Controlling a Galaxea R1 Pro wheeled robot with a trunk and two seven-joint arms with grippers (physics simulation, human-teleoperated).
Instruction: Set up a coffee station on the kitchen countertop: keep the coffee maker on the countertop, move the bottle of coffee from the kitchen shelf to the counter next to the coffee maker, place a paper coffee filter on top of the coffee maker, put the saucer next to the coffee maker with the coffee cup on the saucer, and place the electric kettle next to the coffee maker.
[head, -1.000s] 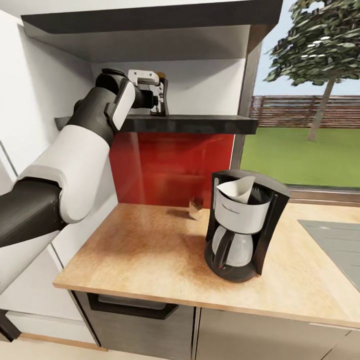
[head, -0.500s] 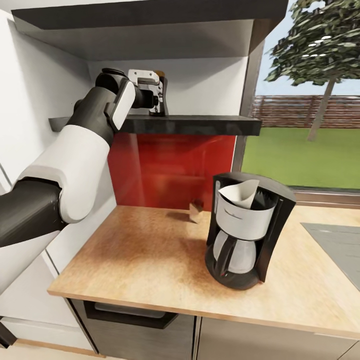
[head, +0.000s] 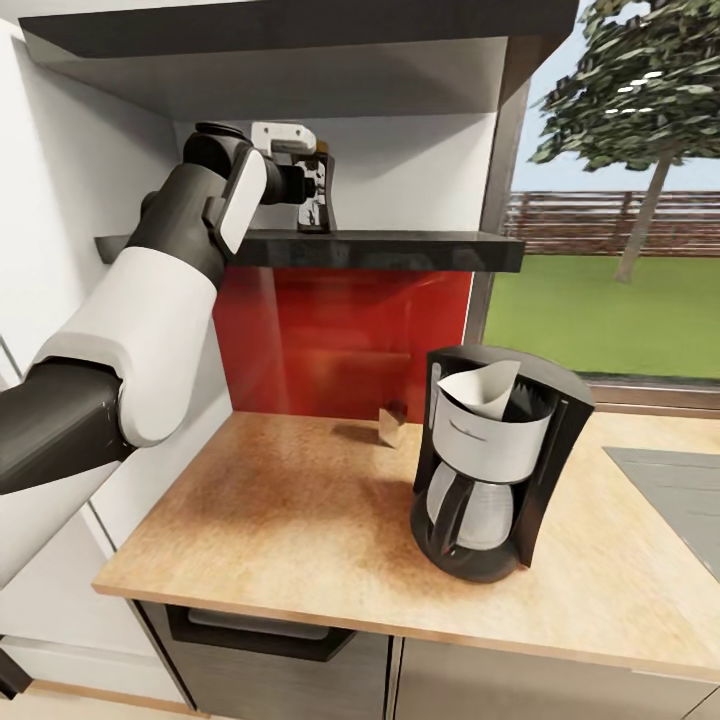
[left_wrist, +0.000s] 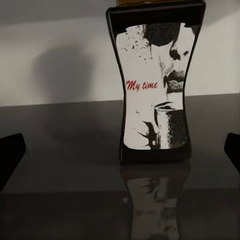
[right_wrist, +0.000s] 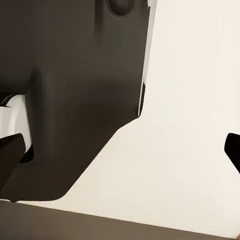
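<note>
A robot's left arm reaches up to a dark kitchen shelf (head: 400, 248), its left gripper (head: 312, 190) level with the bottle of coffee (left_wrist: 155, 82), which stands upright on the shelf board against the white back wall. In the left wrist view the two fingertips (left_wrist: 10, 155) sit wide apart at the frame's edges with the bottle right of centre between them and farther in, so the jaws stand released and nothing is grasped. Below, the coffee maker (head: 495, 460) stands on the wooden countertop (head: 280, 520), and a white paper coffee filter (head: 480, 388) already rests in its top, so those two parts of the job appear done. The bottle's move from shelf to counter looks to be the step in hand, with the grasp not yet made. The saucer, cup and kettle presumably remain for later. A small brown object (head: 392, 421) sits on the counter near the red backsplash (head: 340, 330), just left of the coffee maker; what it is cannot be told. The overhanging cabinet above the shelf leaves a shallow slot, likely the main constraint on lifting the bottle out. The right gripper's dark fingertips (right_wrist: 10, 150) show at the edges of the right wrist view, spread apart and empty, facing a pale surface and a dark robot part.
</note>
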